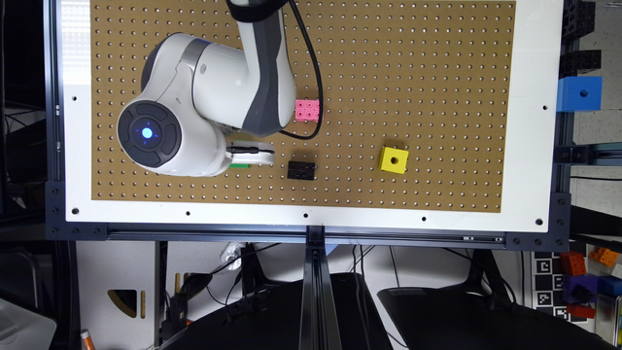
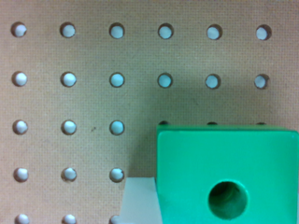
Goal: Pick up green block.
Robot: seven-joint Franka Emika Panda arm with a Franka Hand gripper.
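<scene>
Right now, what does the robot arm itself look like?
The arm has glossy white rounded shells with dark grey joint sections. One joint ends in a round black cap with a glowing blue light at its centre. A black cable loops beside it over the pegboard.

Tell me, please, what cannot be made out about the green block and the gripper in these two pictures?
- Exterior view: most of the green block is hidden under the gripper; a sliver shows.
- Wrist view: the green block is cut off by the picture's edge.
- Wrist view: one pale finger shows beside the block; whether the gripper is open or shut is unclear.
</scene>
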